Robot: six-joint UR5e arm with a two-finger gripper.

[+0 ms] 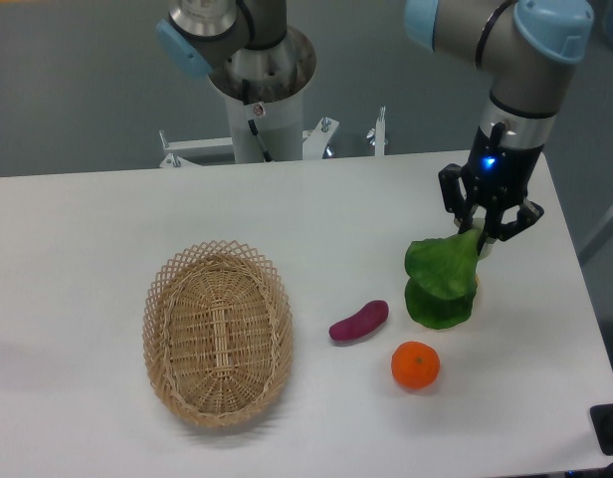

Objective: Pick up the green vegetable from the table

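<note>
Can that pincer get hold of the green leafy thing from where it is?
Probably yes. The pincer is already down at the stem end of the green vegetable, with nothing between them. The purple piece and orange lie off to the side. Whether it grips yet I cannot tell.
</note>
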